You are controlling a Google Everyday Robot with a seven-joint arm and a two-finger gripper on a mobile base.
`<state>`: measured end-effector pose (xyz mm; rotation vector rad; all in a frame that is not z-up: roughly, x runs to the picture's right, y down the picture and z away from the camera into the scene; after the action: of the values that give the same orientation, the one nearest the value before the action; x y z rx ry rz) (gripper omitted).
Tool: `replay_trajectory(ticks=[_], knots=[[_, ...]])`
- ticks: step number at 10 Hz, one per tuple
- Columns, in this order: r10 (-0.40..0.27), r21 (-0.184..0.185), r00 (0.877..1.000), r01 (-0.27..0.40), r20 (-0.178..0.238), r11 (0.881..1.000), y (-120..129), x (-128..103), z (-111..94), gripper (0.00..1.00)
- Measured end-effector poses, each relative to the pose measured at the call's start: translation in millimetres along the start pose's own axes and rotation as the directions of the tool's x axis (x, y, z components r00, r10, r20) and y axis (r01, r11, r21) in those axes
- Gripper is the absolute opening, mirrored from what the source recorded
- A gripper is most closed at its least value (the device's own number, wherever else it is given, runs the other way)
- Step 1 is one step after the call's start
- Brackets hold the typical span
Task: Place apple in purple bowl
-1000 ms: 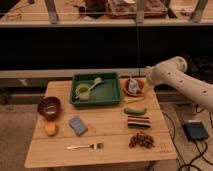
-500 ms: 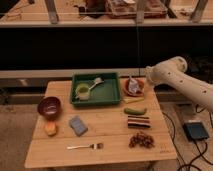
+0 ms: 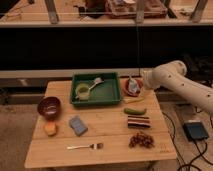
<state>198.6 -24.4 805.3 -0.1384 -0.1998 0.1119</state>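
The apple (image 3: 50, 129), small and orange-yellow, lies on the wooden table (image 3: 110, 150) near its left front. The purple bowl (image 3: 49, 106) stands just behind the apple, close to the left edge, and looks empty. My white arm (image 3: 175, 80) reaches in from the right. My gripper (image 3: 133, 86) hangs over the orange plate (image 3: 129, 93) at the back right, far from the apple and the bowl. It holds nothing that I can make out.
A green tray (image 3: 95, 100) with a yellow-green cup (image 3: 82, 92) sits at the back centre. A blue-grey sponge (image 3: 77, 125), a fork (image 3: 85, 146), a green vegetable (image 3: 135, 111), a dark striped bar (image 3: 138, 122) and brown snacks (image 3: 141, 141) lie on the table.
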Motion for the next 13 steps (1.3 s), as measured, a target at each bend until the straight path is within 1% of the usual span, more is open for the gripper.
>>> replay_trajectory(ticks=[1, 2, 3, 4, 6, 7, 8, 9, 10, 11, 12, 13], knots=[[-0.047, -0.019, 0.998, 0.048, 0.034, 0.999, 17.0, -30.7, 0.2, 0.80], [-0.089, -0.036, 0.994, 0.091, 0.064, 0.995, 32.4, -57.2, 0.4, 0.80], [-0.128, -0.053, 0.987, 0.134, 0.094, 0.990, 48.7, -82.6, -1.0, 0.80], [-0.155, -0.071, 0.981, 0.164, 0.121, 0.984, 62.0, -101.5, -2.4, 0.80], [-0.206, -0.138, 0.959, 0.235, 0.195, 0.962, 102.5, -155.2, -5.0, 0.80], [-0.224, -0.163, 0.948, 0.263, 0.224, 0.951, 118.0, -176.1, -5.9, 0.80], [-0.241, -0.191, 0.937, 0.293, 0.253, 0.937, 137.3, -199.5, -7.4, 0.80], [-0.251, -0.226, 0.926, 0.319, 0.284, 0.920, 162.7, -226.9, -9.7, 0.80], [-0.256, -0.249, 0.919, 0.335, 0.301, 0.909, 179.9, -245.1, -10.6, 0.80], [-0.268, -0.270, 0.909, 0.359, 0.320, 0.893, 201.2, -270.1, -11.3, 0.80], [-0.278, -0.281, 0.903, 0.374, 0.327, 0.884, 214.5, -282.7, -12.0, 0.80], [-0.280, -0.282, 0.902, 0.377, 0.328, 0.882, 216.3, -284.9, -12.4, 0.80]])
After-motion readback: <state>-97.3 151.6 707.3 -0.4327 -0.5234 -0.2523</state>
